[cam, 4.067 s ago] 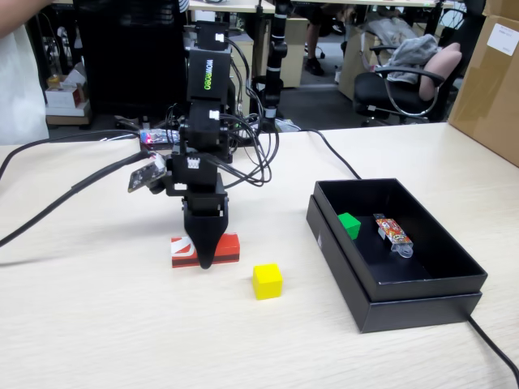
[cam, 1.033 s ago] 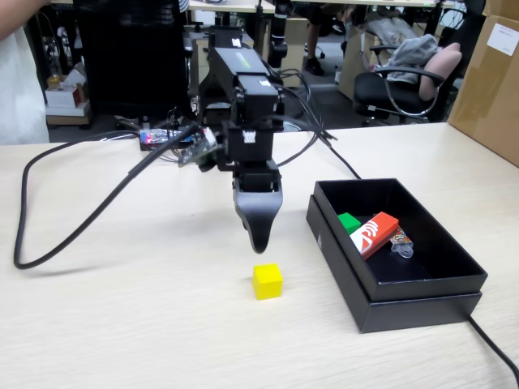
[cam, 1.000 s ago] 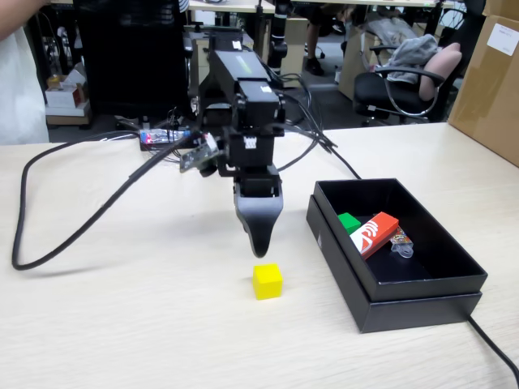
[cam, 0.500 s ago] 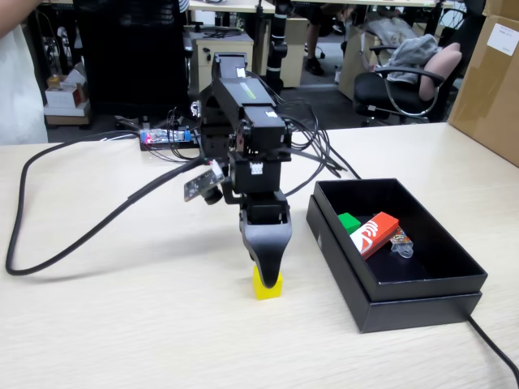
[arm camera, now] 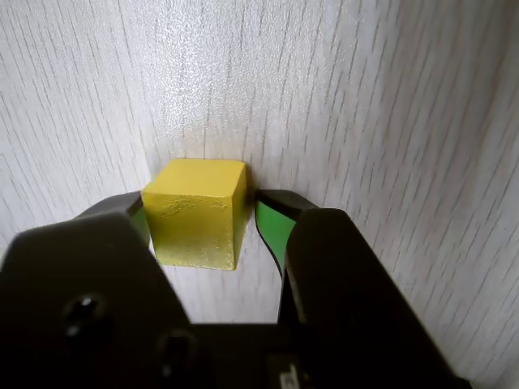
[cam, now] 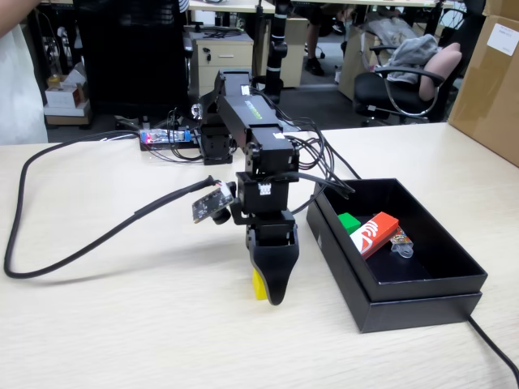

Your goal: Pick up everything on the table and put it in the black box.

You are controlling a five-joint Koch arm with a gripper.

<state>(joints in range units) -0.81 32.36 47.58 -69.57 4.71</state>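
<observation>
The yellow cube rests on the pale wood table. My gripper is down at the tabletop, straddling it. The left finger is against the cube's side, and a thin gap separates the green pad of the right finger from the cube. In the fixed view the gripper hides most of the yellow cube, leaving only a sliver at its left. The black box stands to the right, holding the green cube and the red block.
An orange patterned wrapped item also lies in the box. A thick black cable loops across the table's left half, and another runs off past the box's front right. A cardboard box stands at the back right.
The red block went from the table into the box. My gripper then came down from above the yellow cube until its fingers stood on both sides of it.
</observation>
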